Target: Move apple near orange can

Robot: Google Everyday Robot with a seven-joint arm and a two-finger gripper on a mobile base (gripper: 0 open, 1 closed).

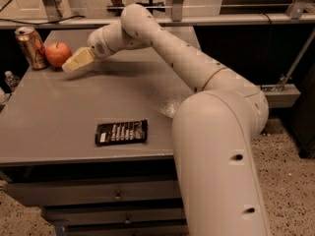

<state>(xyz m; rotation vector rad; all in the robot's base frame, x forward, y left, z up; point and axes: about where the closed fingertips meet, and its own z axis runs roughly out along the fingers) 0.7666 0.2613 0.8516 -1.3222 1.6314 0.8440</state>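
The red-orange apple (57, 54) sits on the grey table (147, 95) at its far left corner. It stands right beside the orange can (30, 47), which is upright just to its left, the two about touching. My gripper (73, 63) hangs low over the table just to the right of the apple, tips pointing at it, with a small gap between them. It holds nothing that I can see. My white arm reaches across the table from the right front.
A flat black snack wrapper (121, 132) lies near the table's front edge. A small water bottle (11, 79) shows beyond the left edge. Drawers (115, 195) sit under the tabletop. A rail and chair legs stand behind the table.
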